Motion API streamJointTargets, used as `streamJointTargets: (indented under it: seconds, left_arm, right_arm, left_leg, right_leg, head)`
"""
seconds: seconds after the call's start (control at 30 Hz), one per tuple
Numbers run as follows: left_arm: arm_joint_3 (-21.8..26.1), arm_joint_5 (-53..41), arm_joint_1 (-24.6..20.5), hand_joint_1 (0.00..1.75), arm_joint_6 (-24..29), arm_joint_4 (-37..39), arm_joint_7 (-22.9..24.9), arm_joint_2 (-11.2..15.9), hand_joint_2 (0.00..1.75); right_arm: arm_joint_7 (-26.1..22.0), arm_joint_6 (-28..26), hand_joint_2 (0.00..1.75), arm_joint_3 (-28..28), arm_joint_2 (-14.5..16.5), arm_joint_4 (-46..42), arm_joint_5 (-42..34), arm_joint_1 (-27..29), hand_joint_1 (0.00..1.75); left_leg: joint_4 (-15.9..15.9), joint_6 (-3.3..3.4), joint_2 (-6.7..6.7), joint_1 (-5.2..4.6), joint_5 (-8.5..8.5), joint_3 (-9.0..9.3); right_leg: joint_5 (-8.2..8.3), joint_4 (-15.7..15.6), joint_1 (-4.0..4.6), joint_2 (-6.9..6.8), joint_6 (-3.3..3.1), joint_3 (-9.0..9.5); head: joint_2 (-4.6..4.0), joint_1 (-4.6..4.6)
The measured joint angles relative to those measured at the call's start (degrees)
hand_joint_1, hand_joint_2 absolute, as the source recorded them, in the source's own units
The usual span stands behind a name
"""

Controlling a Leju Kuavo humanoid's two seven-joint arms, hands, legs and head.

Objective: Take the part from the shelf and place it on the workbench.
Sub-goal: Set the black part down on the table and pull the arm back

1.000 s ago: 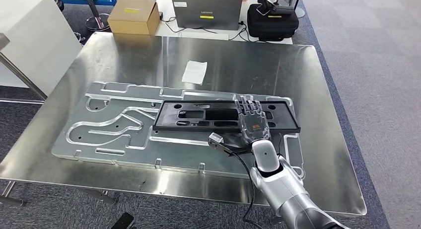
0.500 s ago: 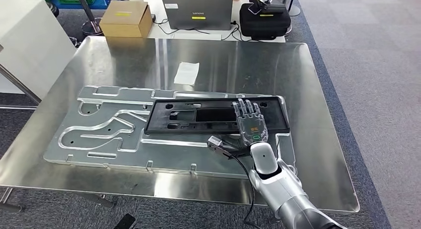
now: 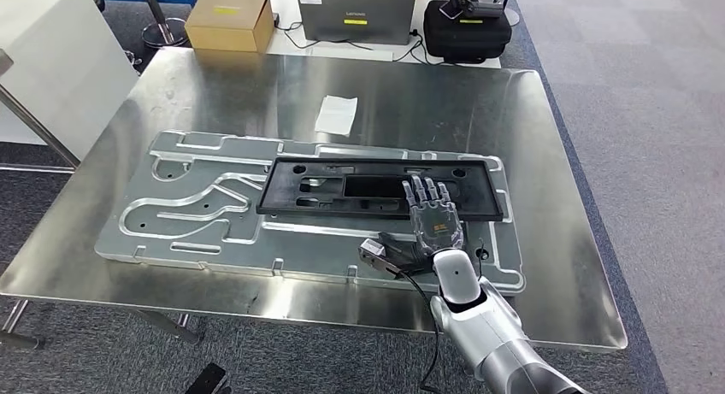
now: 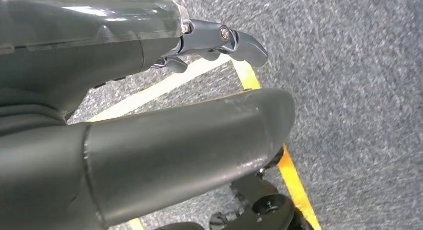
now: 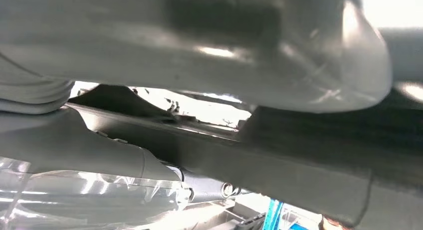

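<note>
The part, a long black plastic frame with rectangular cut-outs (image 3: 379, 188), lies flat on the machined aluminium fixture plate with curved grooves (image 3: 197, 210), which itself rests on the shiny steel workbench (image 3: 410, 103). The right hand (image 3: 434, 216) is laid over the frame's near edge towards its right end, fingers stretched forward and slightly apart across the top face; in the right wrist view the dark frame edge runs between the thumb and the fingers, so whether the hand clasps the edge or merely rests on it cannot be told. The left hand (image 4: 149, 115) hangs over grey carpet with yellow floor lines, fingers loosely curled, nothing in it.

By the look of it the placing is nearly done and the release is what remains. If the thumb is hooked under the edge, pulling the arm back too early could drag the frame askew or tip its right end off the plate. The black cable at the wrist could also snag the frame's corner. A white paper slip (image 3: 335, 114) lies well beyond, with a cardboard box (image 3: 229, 26) and laptop (image 3: 356, 14) behind the bench
</note>
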Motion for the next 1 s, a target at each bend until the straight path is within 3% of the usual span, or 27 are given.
streamJointTargets:
  seconds: [0.07, 0.1, 0.17, 0.23, 0.27, 0.3, 0.37, 0.4, 0.43, 0.47, 0.5, 0.53, 0.6, 0.63, 0.7, 0.73, 0.77, 0.83, 0.87, 0.9, 0.93, 0.97, 1.0]
  left_arm:
    - [0.0, 0.0, 0.0, 0.0, 0.0, 0.0, 0.0, 0.0, 0.0]
    - [0.0, 0.0, 0.0, 0.0, 0.0, 0.0, 0.0, 0.0, 0.0]
    - [0.0, 0.0, 0.0, 0.0, -0.1, 0.0, 0.0, -0.1, 0.0]
    - [0.0, 0.0, 0.0, 0.0, -0.1, 0.0, 0.0, 0.0, 0.0]
    - [0.0, 0.0, 0.1, 0.0, -0.1, 0.0, 0.0, 0.0, 0.0]
    - [0.0, 0.0, 0.1, 0.0, -0.1, 0.0, 0.0, 0.0, 0.0]
    - [0.0, 0.0, 0.1, 0.0, -0.1, 0.0, 0.0, 0.0, 0.0]
    - [0.0, 0.0, 0.1, 0.0, -0.1, 0.0, 0.0, 0.0, 0.0]
    - [0.0, 0.0, 0.1, 0.0, -0.1, 0.0, 0.1, 0.1, 0.0]
    - [0.0, 0.0, 0.1, 0.0, 0.0, 0.0, 0.1, 0.1, 0.0]
    - [0.0, 0.0, 0.1, 0.0, 0.0, 0.0, 0.1, 0.1, 0.0]
    - [0.0, 0.0, 0.0, 0.0, 0.0, 0.0, 0.2, 0.1, 0.0]
    - [0.0, 0.1, -0.2, 0.0, 0.0, 0.0, 0.3, 0.1, 0.0]
    - [0.0, 0.1, -0.3, 0.0, 0.0, 0.0, 0.4, 0.1, 0.0]
    - [0.0, 0.2, -0.3, 0.0, 0.0, 0.0, 0.5, 0.1, 0.0]
    - [0.0, 0.2, -0.3, 0.0, 0.0, 0.0, 0.5, 0.1, 0.0]
    - [0.0, 0.2, -0.4, 0.0, 0.0, 0.0, 0.6, 0.1, 0.0]
    - [0.0, 0.2, -0.4, 0.0, 0.0, 0.0, 0.6, 0.0, 0.0]
    - [0.0, 0.2, -0.4, 0.0, 0.0, 0.0, 0.6, 0.0, 0.0]
    - [0.0, 0.2, -0.4, 0.0, 0.0, 0.0, 0.6, 0.0, 0.0]
    - [0.0, 0.2, -0.3, 0.0, 0.0, 0.0, 0.6, 0.0, 0.0]
    - [0.0, 0.2, -0.3, 0.0, 0.0, 0.0, 0.6, 0.0, 0.0]
    - [0.0, 0.2, -0.3, 0.0, 0.0, 0.0, 0.6, 0.0, 0.0]
  right_arm:
    - [0.0, 0.0, 0.0, 0.0, 0.0, 0.0, 0.0, -0.2, 0.0]
    - [-0.1, -0.1, 0.0, 0.0, 0.1, 0.0, 0.0, -0.3, 0.0]
    - [-0.1, -0.1, 0.0, 0.0, 0.1, 0.0, 0.0, -0.4, 0.0]
    - [-0.1, -0.1, 0.0, 0.0, 0.2, 0.0, 0.0, -0.4, 0.0]
    - [-0.1, -0.1, 0.0, 0.0, 0.2, 0.0, 0.0, -0.4, 0.0]
    - [-0.1, -0.1, 0.0, 0.0, 0.3, 0.0, 0.0, -0.4, 0.0]
    - [-0.1, -0.1, 0.0, 0.0, 0.4, 0.1, 0.0, -0.4, 0.0]
    - [-0.1, -0.1, 0.0, 0.0, 0.4, 0.2, 0.0, -0.4, 0.0]
    - [-0.1, -0.1, 0.0, 0.0, 0.4, 0.3, 0.0, -0.3, 0.0]
    - [-0.1, -0.1, 0.0, 0.0, 0.4, 0.4, 0.0, -0.3, 0.0]
    - [-0.1, -0.1, 0.0, 0.0, 0.4, 0.5, 0.0, -0.3, 0.0]
    - [-0.1, -0.1, 0.0, 0.0, 0.4, 0.5, 0.0, -0.3, 0.0]
    - [-0.1, -0.1, 0.0, 0.0, 0.5, 0.5, 0.0, -0.4, 0.0]
    - [-0.1, -0.2, 0.0, 0.0, 0.5, 0.6, 0.0, -0.5, 0.0]
    - [-0.1, -0.2, 0.0, 0.0, 0.6, 0.7, 0.0, -0.5, 0.0]
    - [0.0, -0.2, 0.0, 0.0, 0.6, 0.7, 0.0, -0.6, 0.0]
    - [0.0, -0.2, 0.0, 0.0, 0.5, 0.8, 0.0, -0.6, 0.0]
    - [0.0, -0.2, 0.0, 0.0, 0.5, 1.0, 0.0, -0.6, 0.0]
    - [0.0, -0.2, 0.0, 0.0, 0.5, 1.0, 0.0, -0.7, 0.0]
    - [0.0, -0.2, 0.0, 0.0, 0.5, 1.1, 0.0, -0.6, 0.0]
    - [0.0, -0.2, 0.0, 0.0, 0.5, 1.3, 0.0, -0.6, 0.0]
    - [0.0, -0.2, 0.0, 0.0, 0.5, 1.4, 0.0, -0.6, 0.0]
    - [0.0, -0.2, 0.0, 0.0, 0.5, 1.4, 0.0, -0.6, 0.0]
  left_leg:
    - [0.0, -0.43, -0.06, -0.04, 0.84, -0.62]
    - [-0.1, -0.76, -0.08, -0.04, 1.27, -0.74]
    - [-0.5, -1.61, -0.1, 0.03, 2.27, -0.79]
    - [-0.7, -2.34, -0.16, 0.13, 2.41, -1.05]
    - [0.2, -2.58, -0.18, 0.14, 0.97, -1.53]
    - [2.4, -2.74, -0.2, 0.16, -1.53, -2.29]
    - [9.6, -3.03, -0.16, 0.22, -7.5, -4.07]
    - [13.1, -3.18, -0.16, 0.23, -9.13, -4.53]
    - [15.2, -3.29, -0.16, 0.23, -9.41, -4.29]
    - [15.4, -3.33, -0.16, 0.23, -8.53, -3.13]
    - [13.6, -3.28, -0.15, 0.23, -7.15, -0.95]
    - [10.1, -3.11, -0.15, 0.21, -6.35, 2.04]
    - [2.6, -2.52, -0.17, -0.05, -6.86, 7.49]
    - [0.4, -2.14, -0.2, -0.23, -7.56, 8.8]
    - [-0.6, -1.28, -0.21, -0.38, -7.28, 8.73]
    - [-0.8, -0.84, -0.07, -0.3, -6.71, 8.49]
    - [-1.0, -0.34, 0.09, -0.17, -5.97, 8.09]
    - [-1.3, 0.31, 0.38, 0.0, -4.4, 6.74]
    - [-1.3, 0.45, 0.4, 0.01, -3.67, 5.78]
    - [-1.2, 0.43, 0.42, 0.01, -2.94, 4.79]
    - [-1.2, 0.35, 0.44, 0.01, -2.22, 3.8]
    - [-1.1, 0.22, 0.46, 0.01, -1.55, 2.84]
    - [-1.0, 0.06, 0.46, 0.02, -0.9, 1.94]
  right_leg:
    - [2.03, -7.8, 0.25, 0.0, -0.62, 5.41]
    - [2.52, -10.3, 0.47, 0.01, -0.9, 6.96]
    - [3.12, -11.7, 0.92, 0.04, -1.4, 7.38]
    - [4.32, -12.3, 0.67, -0.1, -2.25, 6.79]
    - [5.11, -12.6, 0.51, -0.22, -2.76, 6.32]
    - [5.92, -12.9, 0.36, -0.33, -3.16, 5.67]
    - [7.32, -12.8, 0.55, -0.42, -3.58, 3.93]
    - [7.99, -12.8, 0.62, -0.44, -3.59, 3.0]
    - [8.64, -12.6, 0.68, -0.46, -3.54, 2.05]
    - [9.23, -12.4, 0.7, -0.47, -3.44, 1.09]
    - [9.79, -12.2, 0.69, -0.48, -3.3, 0.15]
    - [10.3, -11.9, 0.68, -0.48, -3.11, -0.67]
    - [11.12, -11.3, 0.8, -0.5, -2.56, -1.8]
    - [11.51, -11.2, 0.81, -0.52, -2.22, -2.01]
    - [12.44, -11.4, 0.78, -0.55, -1.44, -2.1]
    - [12.32, -11.2, 0.7, -0.47, -1.09, -2.3]
    - [11.16, -10.4, 0.64, -0.38, -0.78, -2.72]
    - [5.91, -5.7, 0.42, -0.25, -0.26, -4.35]
    - [2.96, -2.0, 0.33, -0.26, -0.03, -5.29]
    - [1.04, 1.5, 0.21, -0.27, 0.19, -5.96]
    - [0.42, 3.9, 0.09, -0.27, 0.36, -6.01]
    - [1.05, 4.5, -0.02, -0.28, 0.46, -5.17]
    - [2.39, 3.2, -0.11, -0.29, 0.45, -3.34]
  head:
    - [0.0, -0.02]
    - [-0.01, -0.03]
    - [-0.01, -0.01]
    - [-0.01, 0.06]
    - [-0.02, -0.03]
    - [-0.02, -0.15]
    - [-0.01, -0.41]
    - [-0.01, -0.46]
    - [-0.01, -0.45]
    - [0.0, -0.46]
    - [0.0, -0.46]
    - [0.0, -0.47]
    - [0.0, -0.44]
    - [-0.01, -0.49]
    - [-0.01, -0.53]
    - [-0.01, -0.61]
    - [-0.01, -0.51]
    - [-0.01, -0.26]
    - [-0.01, -0.12]
    - [0.0, -0.07]
    - [0.0, -0.07]
    - [0.0, -0.07]
    - [0.0, -0.07]
